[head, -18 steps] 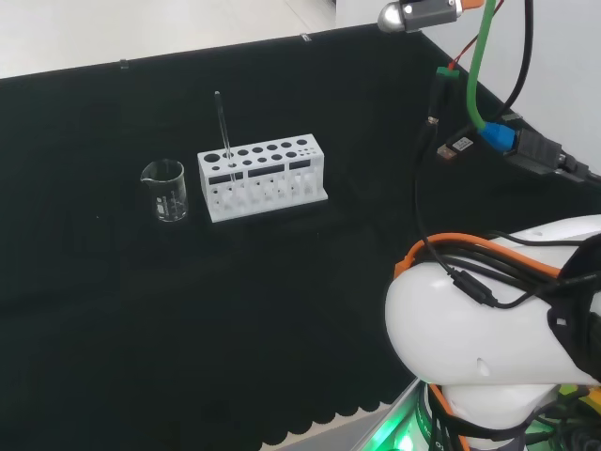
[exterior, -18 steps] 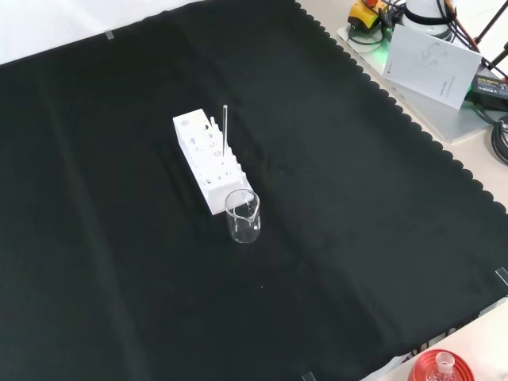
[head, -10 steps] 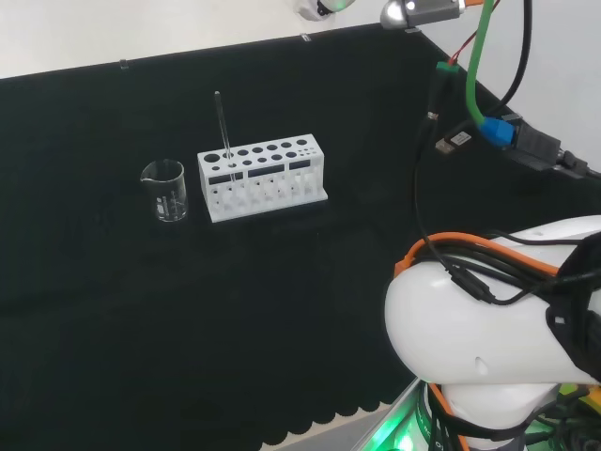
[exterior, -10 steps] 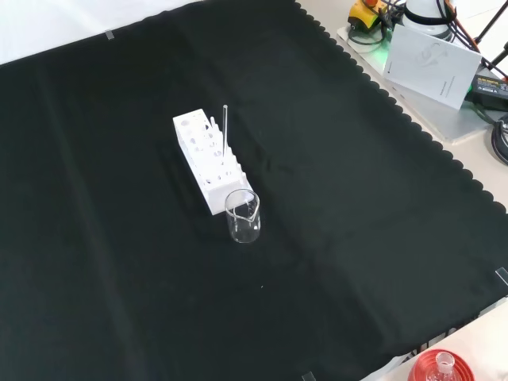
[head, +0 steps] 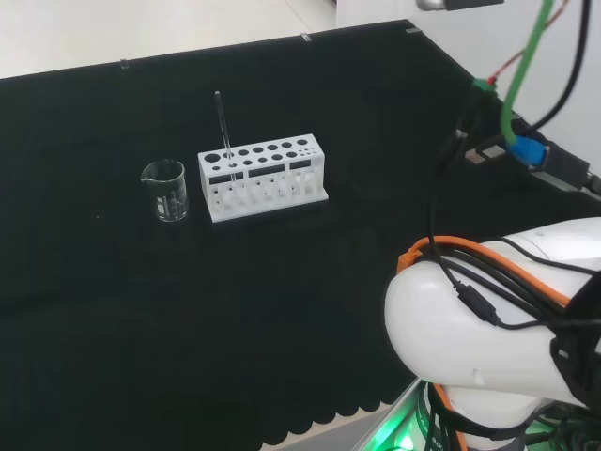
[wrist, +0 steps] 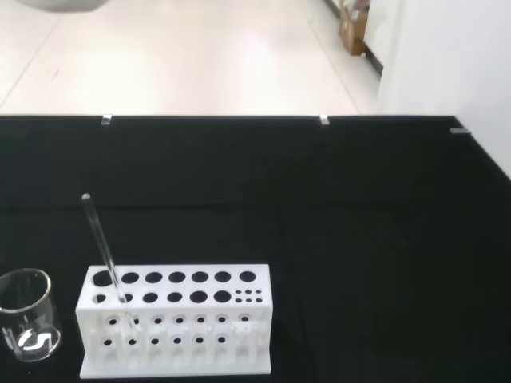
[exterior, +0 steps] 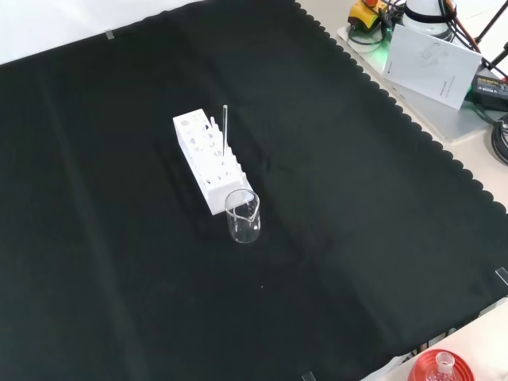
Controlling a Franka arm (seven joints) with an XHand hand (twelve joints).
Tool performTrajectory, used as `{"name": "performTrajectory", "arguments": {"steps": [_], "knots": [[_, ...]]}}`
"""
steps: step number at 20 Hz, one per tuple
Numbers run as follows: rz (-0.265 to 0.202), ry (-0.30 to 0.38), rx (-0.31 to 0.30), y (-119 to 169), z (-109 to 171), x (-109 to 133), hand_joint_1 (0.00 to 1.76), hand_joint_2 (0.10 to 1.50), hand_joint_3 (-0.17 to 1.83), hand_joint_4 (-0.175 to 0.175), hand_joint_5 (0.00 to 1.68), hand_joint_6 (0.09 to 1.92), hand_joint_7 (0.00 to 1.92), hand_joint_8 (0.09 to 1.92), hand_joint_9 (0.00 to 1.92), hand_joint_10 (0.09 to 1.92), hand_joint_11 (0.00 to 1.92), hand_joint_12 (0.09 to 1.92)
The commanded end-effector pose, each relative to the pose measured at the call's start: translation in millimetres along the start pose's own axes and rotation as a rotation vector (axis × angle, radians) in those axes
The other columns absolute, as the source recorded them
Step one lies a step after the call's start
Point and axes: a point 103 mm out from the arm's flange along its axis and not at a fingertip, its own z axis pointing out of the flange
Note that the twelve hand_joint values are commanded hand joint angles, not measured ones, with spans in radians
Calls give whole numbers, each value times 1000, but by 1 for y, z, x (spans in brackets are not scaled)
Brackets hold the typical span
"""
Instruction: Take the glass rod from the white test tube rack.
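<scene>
A white test tube rack point(head: 262, 178) stands mid-cloth in the head view, its long side facing the camera. A thin glass rod point(head: 223, 132) rises from a hole at the rack's left end and leans slightly left. In the front view the rack point(exterior: 208, 161) runs away from the camera, with the rod point(exterior: 226, 127) upright at its right side. The wrist view shows the rack point(wrist: 176, 323) and the rod point(wrist: 104, 249) from some distance. A blurred white part of the hand point(wrist: 60, 4) sits at that picture's edge, well away from the rod.
A small clear beaker point(head: 165, 191) stands just left of the rack in the head view, and nearer the camera point(exterior: 243, 216) in the front view. The arm's white link point(head: 488, 338) fills the head view's lower right. A red ribbed stand point(exterior: 440, 369) sits off the cloth's corner.
In the head view the arm's cables and the metal part at the top have shifted right and upward. Rack, rod and beaker have not moved.
</scene>
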Motion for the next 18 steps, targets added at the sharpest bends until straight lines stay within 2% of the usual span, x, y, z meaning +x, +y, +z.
{"name": "performTrajectory", "arguments": {"steps": [1,9,15,18], "knots": [[15,-11,51,-12,4,-9,587,704,326,96,0,87,0,87,0,612,0,1352],[8,-4,46,-13,3,-6,558,719,283,94,0,87,0,87,0,545,0,1265],[-7,27,32,-10,4,1,564,699,233,109,0,87,0,87,0,660,0,1397],[-10,48,34,-4,8,3,571,692,219,120,0,87,0,87,0,641,0,1398]]}}
